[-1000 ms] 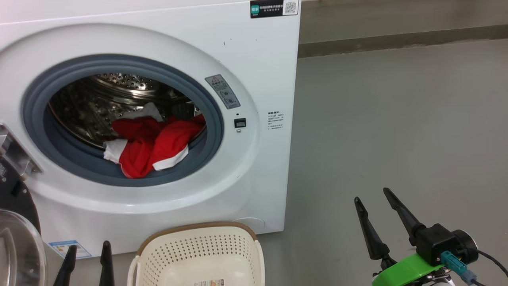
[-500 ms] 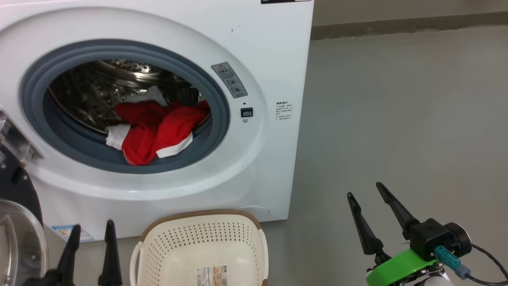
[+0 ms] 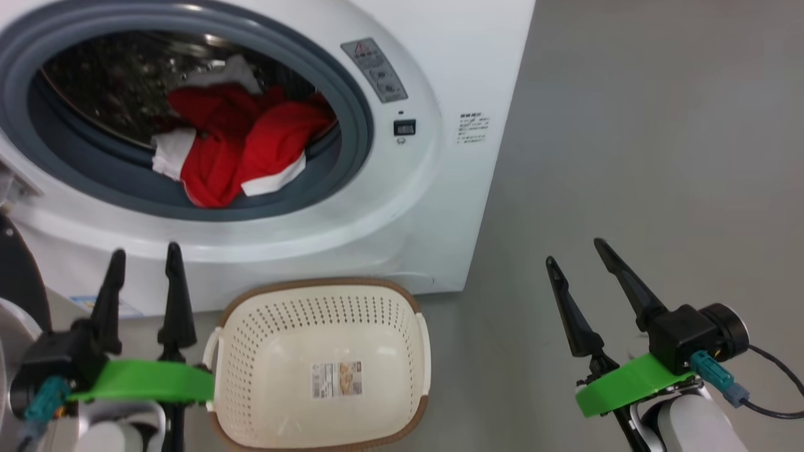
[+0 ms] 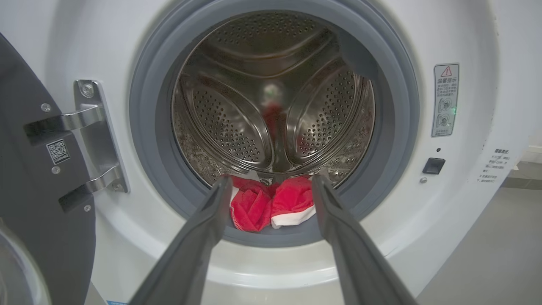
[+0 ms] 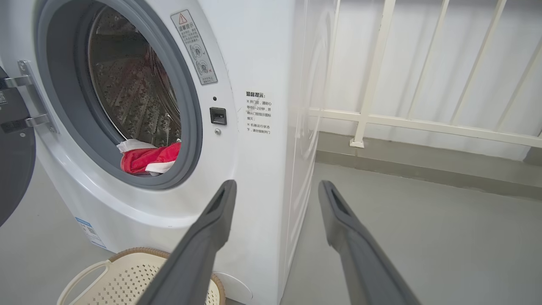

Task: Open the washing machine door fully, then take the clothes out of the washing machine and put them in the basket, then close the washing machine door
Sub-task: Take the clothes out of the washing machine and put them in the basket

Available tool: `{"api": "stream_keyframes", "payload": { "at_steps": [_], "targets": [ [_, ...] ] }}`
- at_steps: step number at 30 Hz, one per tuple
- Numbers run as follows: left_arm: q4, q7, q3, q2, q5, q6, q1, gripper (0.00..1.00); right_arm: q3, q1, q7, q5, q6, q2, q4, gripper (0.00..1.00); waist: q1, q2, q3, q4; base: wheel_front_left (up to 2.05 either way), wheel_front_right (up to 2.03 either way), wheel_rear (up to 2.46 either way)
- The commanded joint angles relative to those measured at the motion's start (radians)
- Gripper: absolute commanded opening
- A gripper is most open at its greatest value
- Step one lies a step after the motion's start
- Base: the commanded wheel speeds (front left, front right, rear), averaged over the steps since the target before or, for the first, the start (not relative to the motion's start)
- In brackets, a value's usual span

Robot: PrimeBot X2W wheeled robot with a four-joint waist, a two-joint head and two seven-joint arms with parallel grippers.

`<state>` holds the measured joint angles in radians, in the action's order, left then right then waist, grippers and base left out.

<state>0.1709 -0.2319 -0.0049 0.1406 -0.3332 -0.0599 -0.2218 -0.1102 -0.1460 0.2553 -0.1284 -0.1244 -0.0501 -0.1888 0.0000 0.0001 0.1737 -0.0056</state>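
Observation:
The white washing machine point(image 3: 440, 188) stands with its washing machine door point(image 4: 42, 169) swung open to the left on its metal hinge. The red and white clothes point(image 3: 232, 150) lie at the front of the steel drum, hanging over the grey ring. The cream basket point(image 3: 314, 284) sits on the floor just below the opening, with nothing in it but a sticker. My left gripper point(image 3: 145, 251) is open and empty, left of the basket, fingers pointing at the clothes point(image 4: 271, 203). My right gripper point(image 3: 575, 251) is open and empty over the floor, right of the machine.
Grey floor point(image 3: 659, 157) stretches to the right of the machine. A white railing point(image 5: 372, 84) runs along a low kerb behind that. The open door's black rim point(image 3: 16, 282) stands close to my left arm.
The head camera has tilted down and drawn closer, so the picture has shifted. My left gripper has moved level beside the basket towards the drum opening. Both grippers stay open.

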Motion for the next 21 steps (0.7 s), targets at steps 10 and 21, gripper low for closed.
{"api": "stream_keyframes", "payload": {
  "at_steps": [10, 21],
  "targets": [
    [0.138, -0.028, 0.038, 0.03, 0.021, 0.037, -0.229, 1.0, -0.028, -0.086, 0.006, 0.015, -0.006, 0.0, 0.045, 1.0, 0.0, -0.0001, 0.158, 0.011, 0.0, 0.0, 0.0],
    [0.279, -0.03, 0.079, 0.041, 0.044, 0.08, -0.466, 1.0, -0.018, -0.128, 0.006, -0.007, -0.006, 0.0, 0.061, 1.0, 0.0, -0.0001, 0.267, -0.015, 0.0, 0.0, 0.0]
  ]
}}
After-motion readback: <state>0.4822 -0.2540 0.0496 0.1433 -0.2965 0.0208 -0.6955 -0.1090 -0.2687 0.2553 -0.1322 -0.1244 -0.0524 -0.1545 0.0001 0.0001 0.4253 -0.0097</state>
